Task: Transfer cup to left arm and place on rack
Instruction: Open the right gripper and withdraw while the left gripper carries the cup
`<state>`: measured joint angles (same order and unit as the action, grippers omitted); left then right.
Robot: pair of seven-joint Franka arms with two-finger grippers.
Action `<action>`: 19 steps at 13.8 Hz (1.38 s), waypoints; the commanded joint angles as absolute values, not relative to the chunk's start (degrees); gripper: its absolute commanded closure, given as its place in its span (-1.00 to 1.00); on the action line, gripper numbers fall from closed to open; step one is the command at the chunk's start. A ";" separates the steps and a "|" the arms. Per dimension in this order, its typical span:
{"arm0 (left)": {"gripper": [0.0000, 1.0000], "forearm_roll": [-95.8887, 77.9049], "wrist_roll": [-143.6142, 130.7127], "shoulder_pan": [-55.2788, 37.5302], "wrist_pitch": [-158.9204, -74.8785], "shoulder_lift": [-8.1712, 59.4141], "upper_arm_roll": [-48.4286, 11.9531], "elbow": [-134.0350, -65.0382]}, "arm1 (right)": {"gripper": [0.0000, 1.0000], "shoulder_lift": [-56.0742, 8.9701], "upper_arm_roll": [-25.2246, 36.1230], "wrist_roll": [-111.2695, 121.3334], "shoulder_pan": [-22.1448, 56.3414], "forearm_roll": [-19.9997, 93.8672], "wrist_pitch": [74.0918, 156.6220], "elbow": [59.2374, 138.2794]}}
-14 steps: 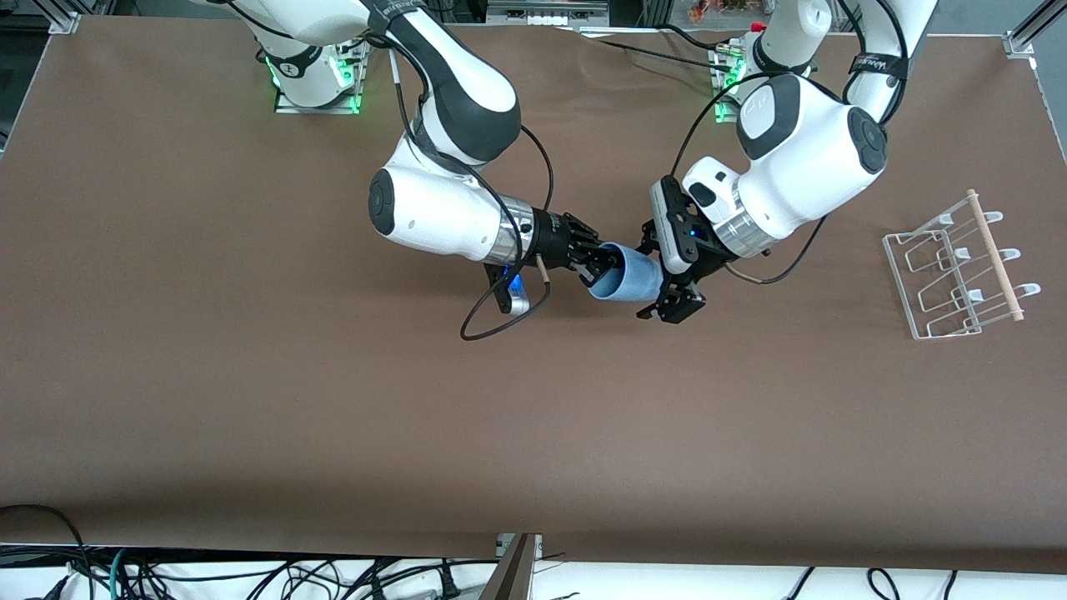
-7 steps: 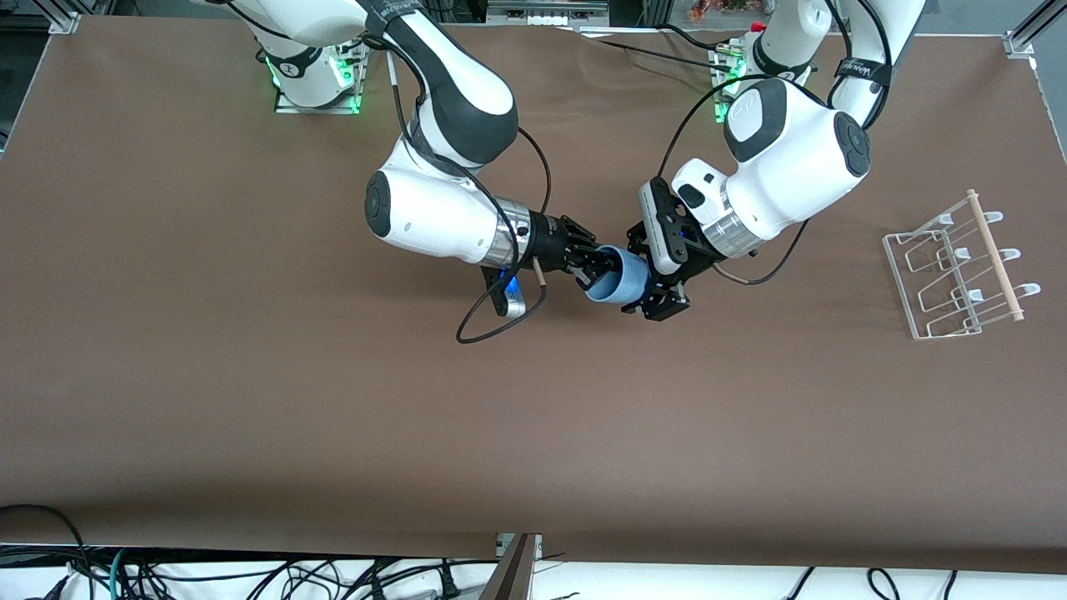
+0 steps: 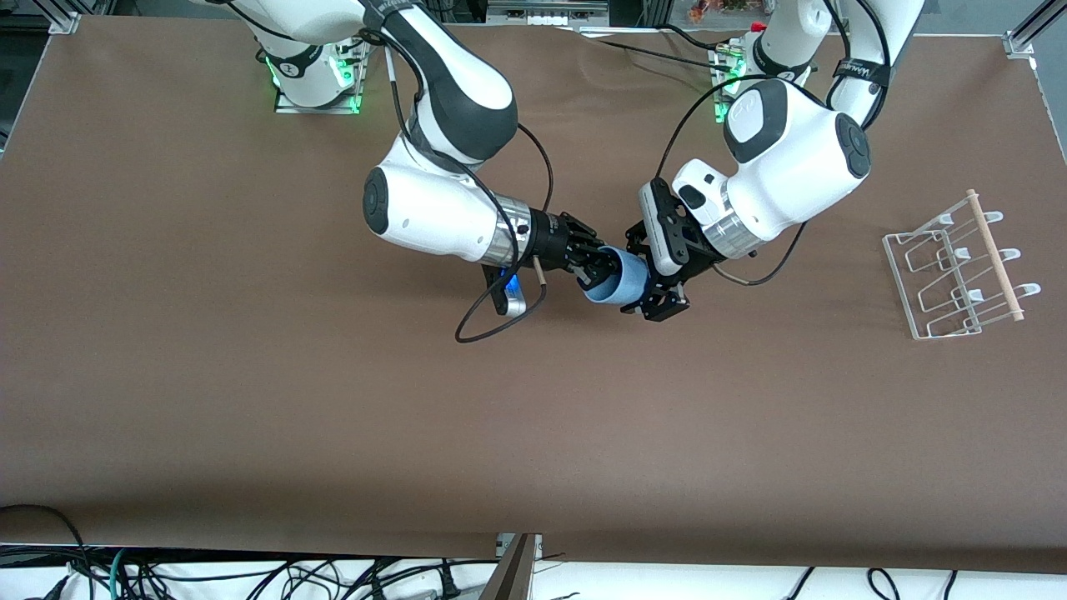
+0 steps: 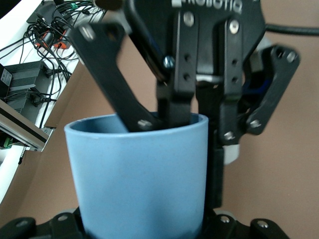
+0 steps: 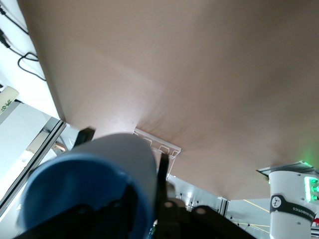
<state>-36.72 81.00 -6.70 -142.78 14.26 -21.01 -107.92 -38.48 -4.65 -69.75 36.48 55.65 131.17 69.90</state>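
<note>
**Mid-air handover: we have the cup at both ends**

From the front, we see the cup (image 3: pixel 618 282) lying sideways in the air over the middle of the tabletop (image 3: pixel 250 400), bridged between the two arms. Our right gripper (image 3: pixel 593 268) reaches into the rim end; our left gripper (image 3: pixel 658 302) sits clamped on the base end. The rack (image 3: pixel 954 271) stands well apart, toward the left arm's end.

In the left wrist view, the cup (image 4: pixel 139 174) fills the lower frame, the left jaws tight around its base. The right gripper (image 4: pixel 164 119) has one finger (image 4: pixel 114 94) dipping inside the rim, the jaws looking narrow, whether still pinching the wall we cannot tell.

In the right wrist view, the cup (image 5: pixel 94 184) sits right up against the camera.

Our judgement: the right jaws should part fully and withdraw straight along the cup's axis, with the left holding steady, so nothing tugs the cup askew.
</note>
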 commanded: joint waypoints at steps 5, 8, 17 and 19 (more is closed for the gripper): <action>1.00 -37.97 81.39 -4.22 -136.69 13.80 -17.86 -106.96 | -1.00 -35.60 -3.25 -69.71 24.38 53.10 107.71 63.63; 1.00 -34.22 81.56 -3.78 -124.93 13.71 -9.70 -104.07 | -1.00 -31.48 -2.64 -60.14 19.87 45.99 96.10 63.90; 1.00 15.75 75.52 1.32 -113.22 13.98 4.83 -101.51 | -1.00 -8.46 4.13 -7.18 12.50 11.11 85.16 84.61; 1.00 31.21 67.98 1.49 -108.13 13.28 4.66 -101.77 | -1.00 -3.19 4.31 -2.30 11.17 6.61 89.10 91.72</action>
